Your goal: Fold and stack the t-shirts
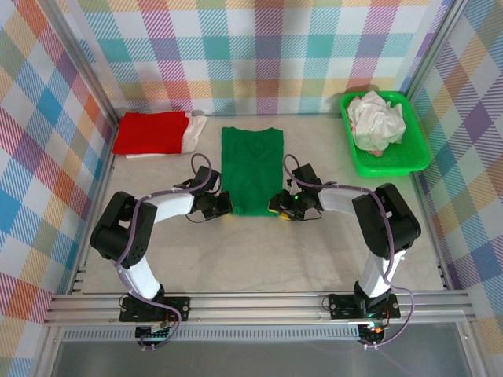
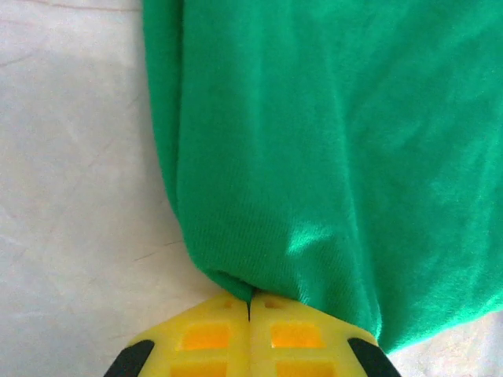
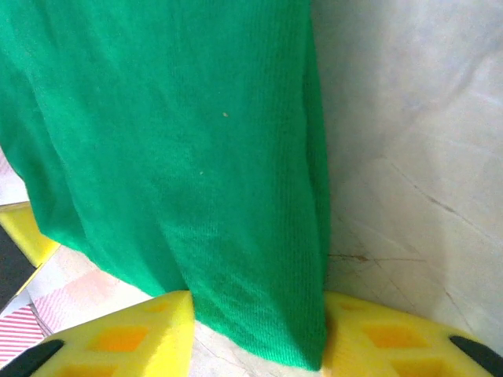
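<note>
Three lots of t-shirts are counted from the top view. One dark green t-shirt (image 1: 251, 169) is spread flat at the centre of the tabletop (image 1: 259, 259). One folded red t-shirt (image 1: 151, 132) is placed at the upper left, with a white t-shirt (image 1: 194, 132) touching its right edge. Crumpled white cloth (image 1: 376, 122) is heaped in the single green tray (image 1: 409, 161) at the upper right; how many shirts are in it cannot be told.

Two end effectors are seen, both at the lower hem of the green shirt. The left end effector (image 1: 225, 206) is set at the lower left corner. In its wrist view the yellow fingers (image 2: 212, 334) of the left end effector (image 2: 250, 302) are pressed together, and the corner of the hem is pinched between them. The right end effector (image 1: 275, 206) is set at the lower right corner. In its wrist view the right end effector (image 3: 258, 298) is spread, with the hem lying between its fingers (image 3: 134, 334).

Bare tabletop is left below the hem and on both sides of the shirt. The red shirt and the tray are kept well apart from both arms. The tabletop is closed in by chequered walls (image 1: 259, 55) at the back and sides.
</note>
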`<state>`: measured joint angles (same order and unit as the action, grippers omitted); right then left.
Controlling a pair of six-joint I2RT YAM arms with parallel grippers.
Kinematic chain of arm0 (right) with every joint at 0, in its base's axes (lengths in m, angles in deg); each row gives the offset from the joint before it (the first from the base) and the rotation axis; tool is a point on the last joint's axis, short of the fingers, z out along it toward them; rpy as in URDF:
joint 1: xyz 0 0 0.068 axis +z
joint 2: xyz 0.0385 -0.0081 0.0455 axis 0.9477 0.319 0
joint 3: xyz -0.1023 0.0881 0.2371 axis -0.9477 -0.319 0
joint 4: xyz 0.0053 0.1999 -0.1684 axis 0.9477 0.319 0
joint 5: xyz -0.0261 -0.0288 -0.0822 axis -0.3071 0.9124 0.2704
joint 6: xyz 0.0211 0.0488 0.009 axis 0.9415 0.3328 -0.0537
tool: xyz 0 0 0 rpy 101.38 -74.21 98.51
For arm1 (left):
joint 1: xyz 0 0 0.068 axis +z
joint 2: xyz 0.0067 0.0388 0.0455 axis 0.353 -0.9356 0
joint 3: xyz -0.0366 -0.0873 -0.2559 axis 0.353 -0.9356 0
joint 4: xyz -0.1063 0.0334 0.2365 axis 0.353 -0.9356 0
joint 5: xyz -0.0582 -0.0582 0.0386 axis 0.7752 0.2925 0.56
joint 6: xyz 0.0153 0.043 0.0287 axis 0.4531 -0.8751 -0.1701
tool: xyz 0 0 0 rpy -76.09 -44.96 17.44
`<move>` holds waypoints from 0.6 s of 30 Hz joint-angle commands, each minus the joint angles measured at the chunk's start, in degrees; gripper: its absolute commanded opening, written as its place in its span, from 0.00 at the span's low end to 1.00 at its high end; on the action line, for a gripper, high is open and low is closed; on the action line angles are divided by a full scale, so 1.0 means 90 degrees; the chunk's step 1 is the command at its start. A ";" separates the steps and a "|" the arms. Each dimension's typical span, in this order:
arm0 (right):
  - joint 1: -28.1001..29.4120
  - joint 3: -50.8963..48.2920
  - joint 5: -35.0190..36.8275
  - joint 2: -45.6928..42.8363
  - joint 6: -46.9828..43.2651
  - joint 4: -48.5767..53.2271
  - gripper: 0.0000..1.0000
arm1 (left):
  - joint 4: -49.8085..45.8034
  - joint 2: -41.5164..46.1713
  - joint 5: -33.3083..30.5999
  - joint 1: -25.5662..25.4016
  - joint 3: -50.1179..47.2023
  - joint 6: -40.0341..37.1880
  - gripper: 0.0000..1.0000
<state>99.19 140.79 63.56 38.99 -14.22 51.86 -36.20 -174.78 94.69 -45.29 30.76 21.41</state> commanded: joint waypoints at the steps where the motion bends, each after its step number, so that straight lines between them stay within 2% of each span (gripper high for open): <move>1: 0.0066 0.0012 -0.0145 0.0373 0.0104 -0.0278 0.40 | 0.0111 -0.0050 0.0165 -0.0028 0.0025 0.0002 0.00; 8: 0.0064 -0.0033 0.0006 0.0249 0.0135 -0.0330 0.20 | -0.0038 0.0239 -0.0042 -0.0028 -0.0152 0.0028 0.00; 15: 0.0051 -0.0113 0.0375 -0.0448 -0.0148 0.0143 0.01 | -0.0601 0.0909 -0.0273 -0.0018 -0.0401 -0.0033 0.00; 18: 0.0046 -0.0166 0.0538 -0.0745 -0.0344 0.0527 0.00 | -0.0750 0.1220 -0.0432 -0.0018 -0.0658 -0.0019 0.00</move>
<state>99.27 140.02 66.51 35.89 -14.72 52.86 -39.45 -166.96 92.57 -45.29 27.13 21.39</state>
